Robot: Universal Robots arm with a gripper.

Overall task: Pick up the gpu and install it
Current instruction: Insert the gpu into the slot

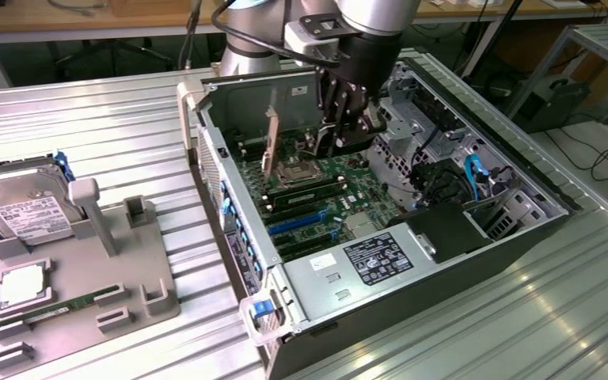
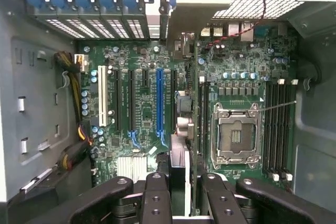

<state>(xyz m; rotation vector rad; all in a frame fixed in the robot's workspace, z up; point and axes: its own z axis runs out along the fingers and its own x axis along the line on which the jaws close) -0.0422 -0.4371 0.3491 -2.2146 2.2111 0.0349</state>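
Exterior view first: an open computer case (image 1: 389,237) is seen lying on its side on a ribbed metal bench (image 1: 93,127), with the motherboard (image 1: 315,190) exposed. The arm's claw (image 1: 338,127) is lowered into the case above the board, and a thin card, the gpu (image 1: 271,142), is seen standing upright on edge just beside the fingers, toward the exterior view's left. A power supply (image 1: 373,261) with a label sits at the near end of the case, and blue cables (image 1: 475,178) lie toward the exterior view's right. Well apart, on the exterior view's left, a grey fixture tray (image 1: 72,285) carries a silver hard drive (image 1: 24,210) and a narrow green memory stick (image 1: 56,310).

Wrist view: the claw (image 2: 178,192) is seen clenched on the gpu (image 2: 178,166), whose thin edge is held between the black fingers (image 2: 155,198). Beneath it lie a blue expansion slot (image 2: 160,100), black slots, a white slot (image 2: 103,98), the empty processor socket (image 2: 234,137) and 2 banks of memory slots (image 2: 278,129).
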